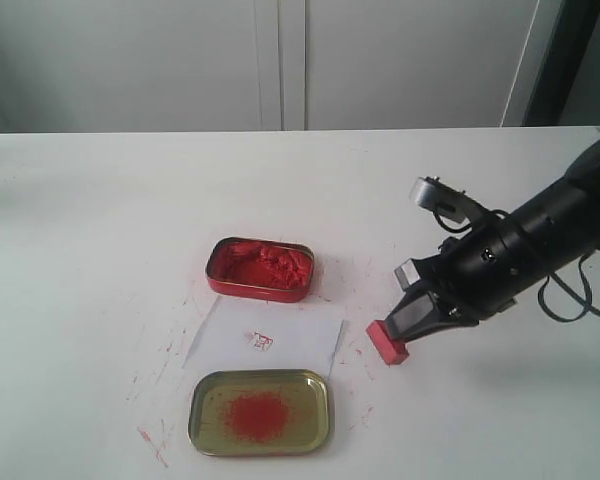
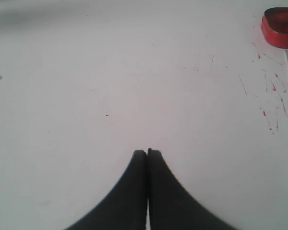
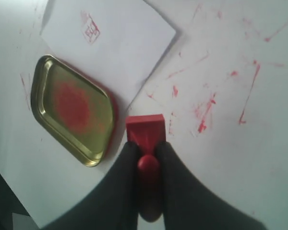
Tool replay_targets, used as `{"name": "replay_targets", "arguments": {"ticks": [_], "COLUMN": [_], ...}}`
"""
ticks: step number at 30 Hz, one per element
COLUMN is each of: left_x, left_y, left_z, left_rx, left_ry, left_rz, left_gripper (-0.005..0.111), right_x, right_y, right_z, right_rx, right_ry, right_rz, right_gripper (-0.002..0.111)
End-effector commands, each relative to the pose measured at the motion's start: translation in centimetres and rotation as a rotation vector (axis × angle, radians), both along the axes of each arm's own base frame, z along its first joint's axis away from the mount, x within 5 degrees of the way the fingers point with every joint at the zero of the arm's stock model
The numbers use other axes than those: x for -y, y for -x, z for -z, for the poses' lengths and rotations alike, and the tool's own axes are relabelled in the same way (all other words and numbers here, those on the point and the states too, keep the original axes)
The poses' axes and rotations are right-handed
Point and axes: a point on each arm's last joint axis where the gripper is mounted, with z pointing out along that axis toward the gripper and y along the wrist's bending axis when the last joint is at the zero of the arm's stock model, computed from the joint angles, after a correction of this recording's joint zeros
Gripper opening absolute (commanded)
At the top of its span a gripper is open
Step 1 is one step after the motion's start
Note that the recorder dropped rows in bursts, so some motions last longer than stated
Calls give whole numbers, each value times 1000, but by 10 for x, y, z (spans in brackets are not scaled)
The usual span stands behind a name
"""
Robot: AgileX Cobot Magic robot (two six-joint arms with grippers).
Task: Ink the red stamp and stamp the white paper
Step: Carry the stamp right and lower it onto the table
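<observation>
Since the paper [image 1: 295, 332] already bears one red mark, stamping looks done | stamp [image 1: 387, 342] sits at the paper's 3 o'clock, low by the tabletop [image 1: 100, 250], clamped in the right pincer [image 1: 404, 333] | left pincer [image 2: 147, 152] closed, empty | remaining: release, I'd judge.

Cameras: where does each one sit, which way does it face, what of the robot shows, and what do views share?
Exterior: off the arms, raised, looking down across the table; shows the right arm, right gripper shut on the red stamp.
Left wrist: faces the tabletop; left gripper shut, holding nothing; red ink tin at the frame edge.
Right wrist: looks down past its gripper at the stamp, white paper, gold lid.
Shared: exterior and right wrist both see stamp, paper, lid.
</observation>
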Motion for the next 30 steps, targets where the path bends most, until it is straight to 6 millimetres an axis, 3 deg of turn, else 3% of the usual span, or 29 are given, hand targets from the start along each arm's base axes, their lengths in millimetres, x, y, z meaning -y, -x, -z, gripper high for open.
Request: {"name": "replay_targets", "arguments": {"ticks": [1,9,21,26,30], "left_x": [0,0,0,0,0], "left_y": [0,0,0,0,0], "left_z": [2,2,2,2,2], "left_rx": [1,1,1,1,1], "left_ry": [15,15,15,15,15], "left_rz": [-5,-5,-5,-5,-5], "left_gripper": [0,0,0,0,0], "right_x": [4,4,3,3,4], "right_y": [12,20,17,17,16], "right_z": [11,19,35,36,37], "right_rx": [-13,-33,-86,-85,-80], "right_ry": [8,-8,-14,-4,12], "right_rz": [12,28,61,62,72], "right_gripper": [0,0,0,19,22]}}
